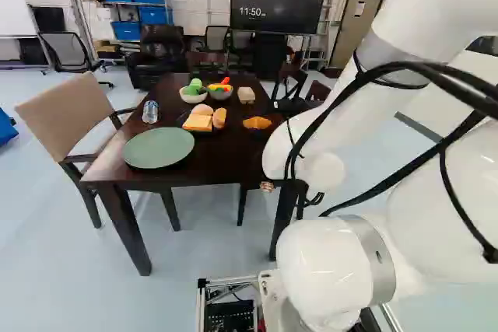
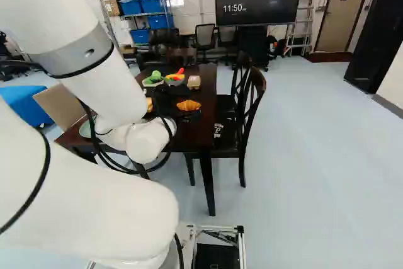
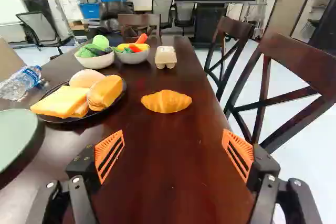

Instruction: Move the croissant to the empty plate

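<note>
1. We note a round, smooth, pale-green plate [image 1: 158, 148] on the dark, glossy wooden table [image 3: 157, 182].
2. Beyond it, a clear, ribbed plastic bottle [image 3: 20, 83], lying down.
3. Black round plate [image 3: 79, 121]: we see flat yellow slices [image 3: 60, 102] and rounded bread-like pieces [image 3: 105, 93].
4. Croissant [image 3: 166, 101]: golden, ridged, curved; directly on the table, ahead of the gripper [image 2: 173, 106], right of the black plate in the left base view. We find the orange slotted fingers wide apart.
5. Slatted dark-wood chair [image 3: 299, 61] beside the table.
</note>
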Controlling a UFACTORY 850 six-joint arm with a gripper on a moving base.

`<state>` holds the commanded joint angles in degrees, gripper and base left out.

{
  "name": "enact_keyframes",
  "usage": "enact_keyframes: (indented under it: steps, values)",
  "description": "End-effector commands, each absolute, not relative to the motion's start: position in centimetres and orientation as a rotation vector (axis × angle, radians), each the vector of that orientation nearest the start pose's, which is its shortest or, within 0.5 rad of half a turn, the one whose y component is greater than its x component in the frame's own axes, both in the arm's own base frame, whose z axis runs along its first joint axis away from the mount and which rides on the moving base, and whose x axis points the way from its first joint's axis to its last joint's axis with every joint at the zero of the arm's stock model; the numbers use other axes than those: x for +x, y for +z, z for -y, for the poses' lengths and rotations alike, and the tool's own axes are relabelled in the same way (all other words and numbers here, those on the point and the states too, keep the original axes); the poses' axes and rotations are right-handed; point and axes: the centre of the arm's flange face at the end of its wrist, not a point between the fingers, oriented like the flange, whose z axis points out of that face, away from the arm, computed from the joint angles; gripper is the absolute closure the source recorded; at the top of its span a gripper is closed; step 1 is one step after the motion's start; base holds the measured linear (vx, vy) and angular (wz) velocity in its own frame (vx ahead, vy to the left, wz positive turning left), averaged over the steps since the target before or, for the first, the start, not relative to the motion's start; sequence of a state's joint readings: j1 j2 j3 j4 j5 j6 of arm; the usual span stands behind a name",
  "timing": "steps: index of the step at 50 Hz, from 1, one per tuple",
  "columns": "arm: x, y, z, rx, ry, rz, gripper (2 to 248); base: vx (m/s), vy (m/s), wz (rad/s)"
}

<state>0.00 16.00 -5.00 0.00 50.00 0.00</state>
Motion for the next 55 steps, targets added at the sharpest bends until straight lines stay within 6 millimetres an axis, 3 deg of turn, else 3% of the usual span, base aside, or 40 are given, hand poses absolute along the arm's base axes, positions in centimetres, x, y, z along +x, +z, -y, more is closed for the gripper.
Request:
enact_keyframes:
  steps: [16, 55]
  values:
    - [27.6, 36.8, 0.0, -2.555, -1.828, 0.0, 3, 0.0, 0.0, 0.0]
    - [34.9, 40.7, -0.8, -2.5, -1.88, 0.028, 3, 0.0, 0.0, 0.0]
